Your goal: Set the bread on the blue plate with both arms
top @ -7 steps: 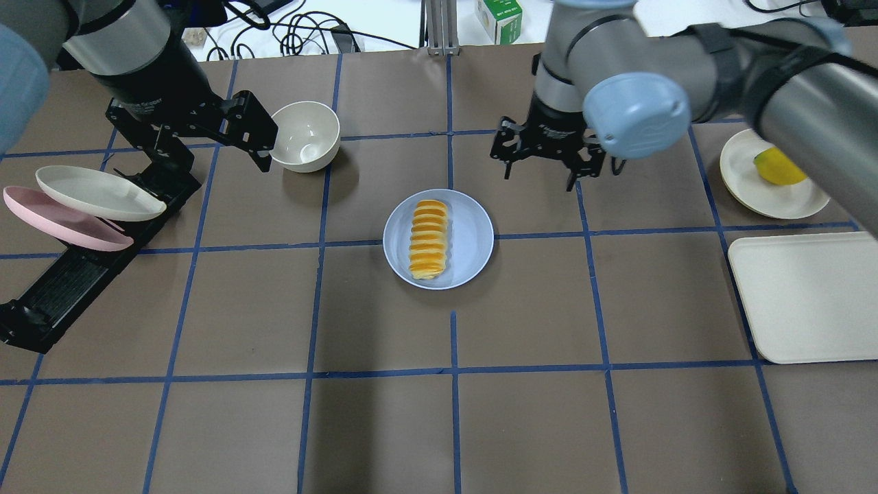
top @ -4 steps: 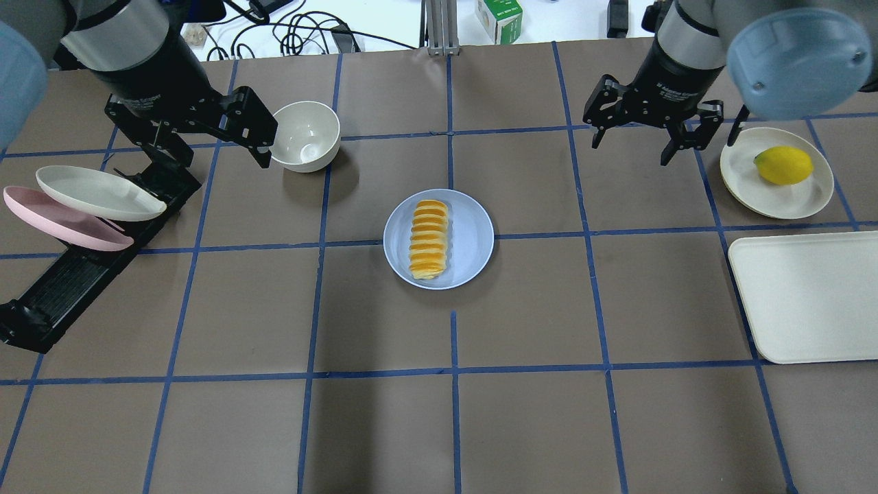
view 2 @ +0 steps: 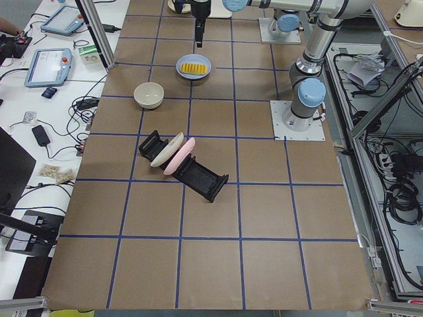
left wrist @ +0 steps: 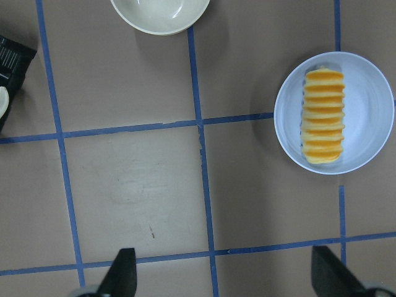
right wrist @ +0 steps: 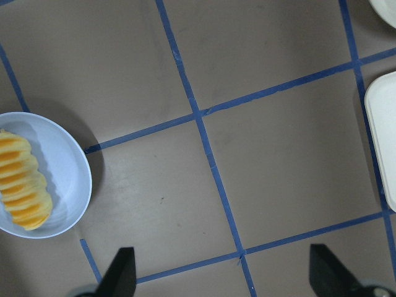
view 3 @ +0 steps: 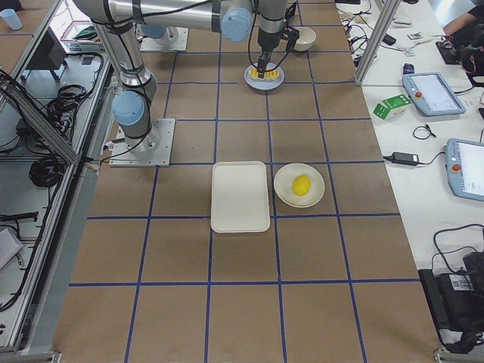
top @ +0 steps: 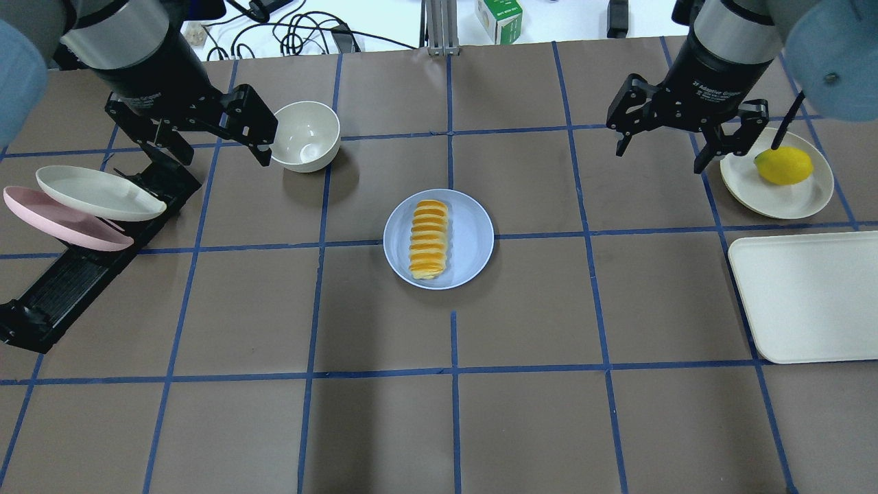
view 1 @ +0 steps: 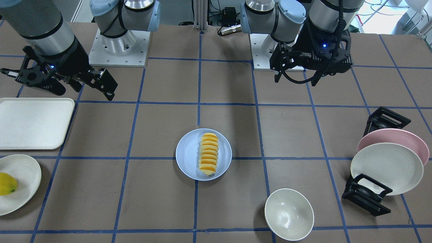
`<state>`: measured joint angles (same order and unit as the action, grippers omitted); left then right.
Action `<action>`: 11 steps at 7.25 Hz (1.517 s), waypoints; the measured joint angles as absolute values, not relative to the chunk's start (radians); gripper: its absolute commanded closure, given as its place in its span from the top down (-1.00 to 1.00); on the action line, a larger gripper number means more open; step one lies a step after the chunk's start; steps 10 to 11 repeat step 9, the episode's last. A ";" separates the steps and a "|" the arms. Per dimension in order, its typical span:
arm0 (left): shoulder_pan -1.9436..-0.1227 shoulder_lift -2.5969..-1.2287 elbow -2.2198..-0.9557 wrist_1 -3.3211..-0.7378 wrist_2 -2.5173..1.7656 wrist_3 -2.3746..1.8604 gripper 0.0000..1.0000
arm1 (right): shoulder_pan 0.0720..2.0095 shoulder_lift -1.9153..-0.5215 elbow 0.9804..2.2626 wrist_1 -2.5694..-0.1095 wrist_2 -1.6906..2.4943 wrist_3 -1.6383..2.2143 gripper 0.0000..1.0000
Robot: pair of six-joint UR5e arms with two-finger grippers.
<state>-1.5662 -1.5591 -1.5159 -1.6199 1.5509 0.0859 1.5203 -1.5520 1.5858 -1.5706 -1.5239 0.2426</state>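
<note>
The ridged yellow-orange bread (top: 429, 239) lies lengthwise on the pale blue plate (top: 472, 241) at the table's middle, slightly left of the plate's centre. It also shows in the front view (view 1: 209, 154) and in both wrist views (left wrist: 323, 117) (right wrist: 21, 189). My left gripper (top: 223, 154) hangs open and empty above the table at the far left, beside the white bowl. My right gripper (top: 660, 159) hangs open and empty at the far right, next to the lemon's plate. Both are well away from the blue plate.
A white bowl (top: 305, 135) stands at the far left of centre. A black rack (top: 82, 267) holds a pink and a cream plate at the left. A lemon (top: 783, 165) lies on a cream plate (top: 761, 195), with a cream tray (top: 806, 295) at the right edge.
My right arm has swung away from beside the blue plate to the right, toward the lemon's plate, gripper still open. The left arm, bread and plate have not moved.
</note>
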 measured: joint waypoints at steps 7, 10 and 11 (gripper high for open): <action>-1.566 -1.557 -1.523 -1.620 1.551 0.086 1.00 | 1.557 -1.572 1.587 -1.568 -1.560 0.233 1.00; -1.566 -1.557 -1.525 -1.621 1.551 0.086 1.00 | 1.557 -1.576 1.588 -1.571 -1.561 0.195 1.00; -1.566 -1.557 -1.525 -1.621 1.551 0.086 1.00 | 1.557 -1.576 1.588 -1.571 -1.561 0.195 1.00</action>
